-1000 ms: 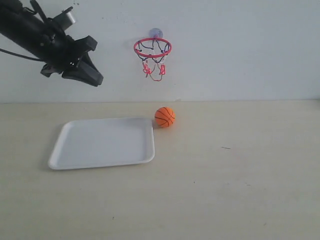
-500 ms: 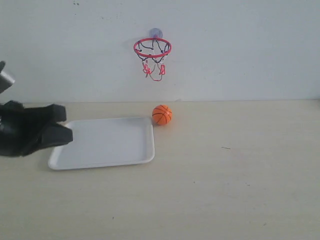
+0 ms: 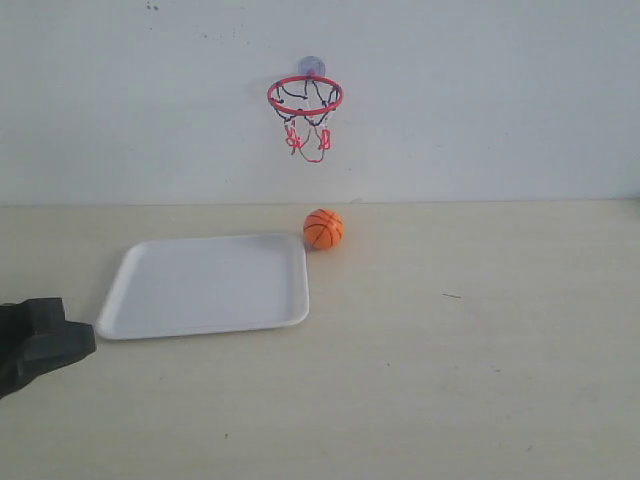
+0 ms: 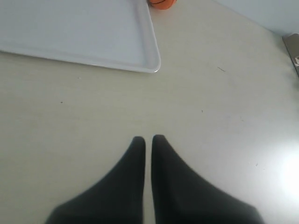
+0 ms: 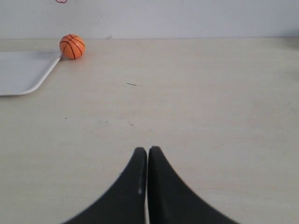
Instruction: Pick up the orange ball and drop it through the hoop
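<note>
The orange ball (image 3: pixel 323 229) rests on the table just off the far right corner of the white tray (image 3: pixel 160 300); it also shows in the right wrist view (image 5: pixel 72 46) and at the frame edge of the left wrist view (image 4: pixel 162 3). On the wall above it hangs the hoop (image 3: pixel 305 97) with its red ring and net. My left gripper (image 3: pixel 70 335) sits low at the left edge of the table, shut and empty (image 4: pixel 148 138). My right gripper (image 5: pixel 147 150) is shut and empty over bare table, out of the exterior view.
The tray (image 4: pixel 93 42) holds nothing and lies left of centre. A small dark mark (image 3: pixel 452 296) is on the tabletop right of the ball. A metal piece (image 4: pixel 293 49) shows at the edge of the left wrist view.
My left arm has moved from near the wall to the table's lower left edge. The ball rolled slightly left and now lies still by the tray corner.
</note>
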Robot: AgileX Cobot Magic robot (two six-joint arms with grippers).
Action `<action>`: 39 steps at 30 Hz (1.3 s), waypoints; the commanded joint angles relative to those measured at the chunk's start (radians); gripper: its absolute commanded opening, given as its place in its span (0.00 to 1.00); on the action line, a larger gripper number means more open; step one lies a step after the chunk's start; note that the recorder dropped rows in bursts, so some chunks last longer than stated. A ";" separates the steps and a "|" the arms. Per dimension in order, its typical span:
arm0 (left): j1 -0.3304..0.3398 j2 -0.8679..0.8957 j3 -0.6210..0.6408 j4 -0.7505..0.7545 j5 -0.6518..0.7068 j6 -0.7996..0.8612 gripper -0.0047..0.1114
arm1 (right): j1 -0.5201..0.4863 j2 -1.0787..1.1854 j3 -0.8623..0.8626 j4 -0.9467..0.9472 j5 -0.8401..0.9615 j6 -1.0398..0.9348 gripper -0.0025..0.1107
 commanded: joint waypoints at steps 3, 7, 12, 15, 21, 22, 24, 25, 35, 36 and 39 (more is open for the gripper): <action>-0.007 -0.008 0.005 -0.010 -0.005 0.007 0.08 | 0.000 -0.002 -0.001 0.000 -0.009 -0.003 0.02; -0.007 -0.008 0.005 -0.010 -0.005 0.007 0.08 | 0.000 -0.002 -0.001 0.000 -0.009 -0.003 0.02; -0.007 -0.075 0.005 0.142 -0.044 0.120 0.08 | 0.000 -0.002 -0.001 0.000 -0.009 -0.003 0.02; -0.007 -0.224 0.005 0.154 -0.080 0.135 0.08 | 0.000 -0.002 -0.001 0.000 -0.009 -0.003 0.02; -0.007 -0.606 0.005 0.171 0.014 0.101 0.08 | 0.000 -0.002 -0.001 0.000 -0.009 -0.003 0.02; -0.007 -0.649 0.005 0.181 0.036 0.101 0.08 | 0.000 -0.002 -0.001 0.000 -0.009 -0.003 0.02; -0.007 -0.714 0.005 0.213 0.071 0.087 0.08 | 0.000 -0.002 -0.001 0.000 -0.009 -0.003 0.02; -0.007 -0.739 0.005 0.232 0.090 0.050 0.08 | 0.000 -0.002 -0.001 0.000 -0.009 -0.003 0.02; -0.007 -0.792 0.009 0.290 0.122 -0.174 0.08 | 0.000 -0.002 -0.001 0.000 -0.009 -0.003 0.02; -0.007 -0.805 0.011 0.302 0.115 -0.174 0.08 | 0.000 -0.002 -0.001 0.000 -0.009 -0.003 0.02; -0.007 -0.845 0.027 0.401 0.094 -0.217 0.08 | 0.000 -0.002 -0.001 0.000 -0.009 -0.003 0.02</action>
